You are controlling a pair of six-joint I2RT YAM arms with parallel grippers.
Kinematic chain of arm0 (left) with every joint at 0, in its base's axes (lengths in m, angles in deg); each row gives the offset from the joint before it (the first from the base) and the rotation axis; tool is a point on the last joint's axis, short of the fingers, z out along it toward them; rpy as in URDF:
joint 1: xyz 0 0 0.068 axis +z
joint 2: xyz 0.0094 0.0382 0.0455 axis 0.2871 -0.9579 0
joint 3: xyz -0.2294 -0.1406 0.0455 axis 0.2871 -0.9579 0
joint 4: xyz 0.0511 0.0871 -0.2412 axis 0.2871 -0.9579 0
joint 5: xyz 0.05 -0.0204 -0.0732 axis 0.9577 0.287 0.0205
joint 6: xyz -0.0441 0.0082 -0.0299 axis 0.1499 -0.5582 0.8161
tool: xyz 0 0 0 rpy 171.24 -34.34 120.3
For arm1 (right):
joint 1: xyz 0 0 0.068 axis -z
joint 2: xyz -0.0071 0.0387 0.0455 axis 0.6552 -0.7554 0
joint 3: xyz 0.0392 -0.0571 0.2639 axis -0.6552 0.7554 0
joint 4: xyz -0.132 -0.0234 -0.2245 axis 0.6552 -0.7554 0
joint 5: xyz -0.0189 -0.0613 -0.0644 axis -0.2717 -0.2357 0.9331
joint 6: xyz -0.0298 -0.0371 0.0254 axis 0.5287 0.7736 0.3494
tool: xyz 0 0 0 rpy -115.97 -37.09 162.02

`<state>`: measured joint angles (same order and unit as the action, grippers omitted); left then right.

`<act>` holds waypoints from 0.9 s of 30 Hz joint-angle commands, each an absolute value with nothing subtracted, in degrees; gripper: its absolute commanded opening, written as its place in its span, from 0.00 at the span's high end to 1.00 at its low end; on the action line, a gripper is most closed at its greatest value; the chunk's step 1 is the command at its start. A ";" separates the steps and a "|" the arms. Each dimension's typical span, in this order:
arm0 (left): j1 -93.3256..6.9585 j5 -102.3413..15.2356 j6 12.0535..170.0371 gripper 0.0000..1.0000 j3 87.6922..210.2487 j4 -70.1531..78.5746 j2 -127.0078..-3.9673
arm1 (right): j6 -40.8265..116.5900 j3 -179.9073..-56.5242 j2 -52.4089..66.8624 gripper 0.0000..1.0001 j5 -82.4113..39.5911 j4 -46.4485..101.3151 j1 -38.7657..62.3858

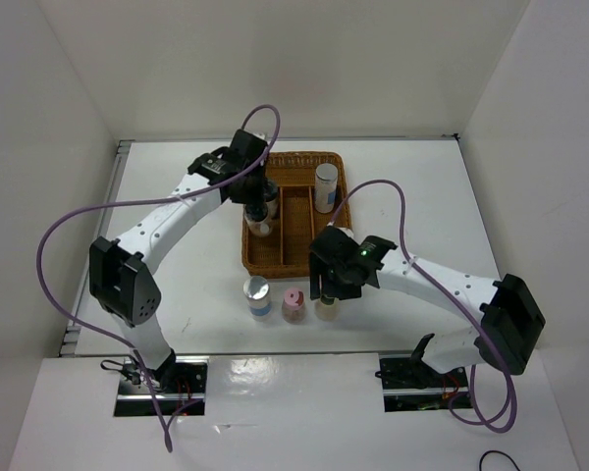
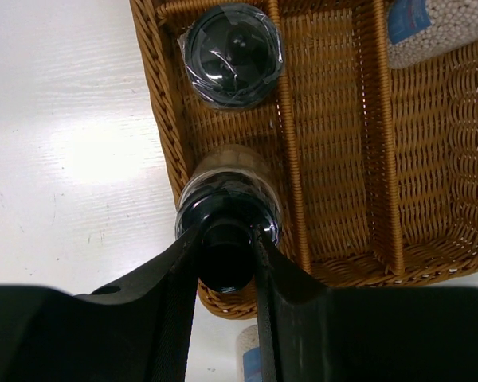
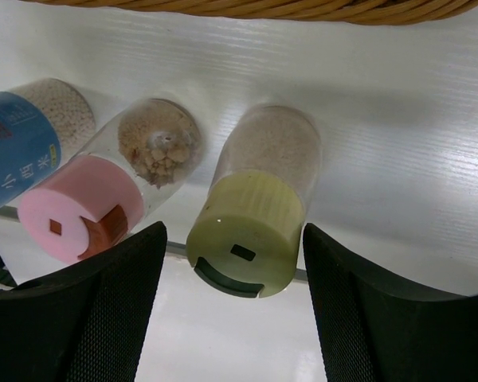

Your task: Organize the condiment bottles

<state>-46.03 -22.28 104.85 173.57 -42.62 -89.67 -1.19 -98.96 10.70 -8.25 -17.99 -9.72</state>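
One downturned left pincer point(image 2: 227, 243) clamps a black-capped bottle point(image 2: 231, 177).

The tray point(image 1: 296, 226) sits on the table point(image 1: 442, 196), toward the far middle, and is split into 3 lengthwise compartments and 1 across the far end. In the left compartment, 2 bottles stand one behind the other: the near-end bottle point(image 2: 231, 191) around the compartment's middle and the far-end bottle point(image 2: 233, 54) just behind it. The right-compartment bottle point(image 1: 326, 186) is at that compartment's far end. Just before the tray, 3 more stand in a row on the table: the row's left bottle point(image 1: 257, 296), the middle bottle point(image 1: 294, 305) and the right bottle point(image 3: 255, 223).
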 commanded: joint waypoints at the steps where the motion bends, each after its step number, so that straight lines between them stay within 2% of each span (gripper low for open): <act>1: -46.22 -22.46 103.46 0.82 175.50 -38.50 -90.53 | -2.50 -97.86 10.52 0.26 -7.00 -16.62 -10.30; 20: -46.22 -23.16 102.41 0.80 173.13 -35.25 -95.11 | -3.03 -97.34 7.10 0.40 -5.95 -12.93 -10.30; 25: -46.22 -22.55 101.79 0.78 172.60 -35.25 -96.34 | -3.03 -98.56 6.04 0.50 -5.24 -12.93 -10.30; 27: -46.22 -22.55 101.79 0.77 172.60 -35.25 -96.87 | -2.50 -99.09 5.51 0.59 -5.24 -12.93 -10.30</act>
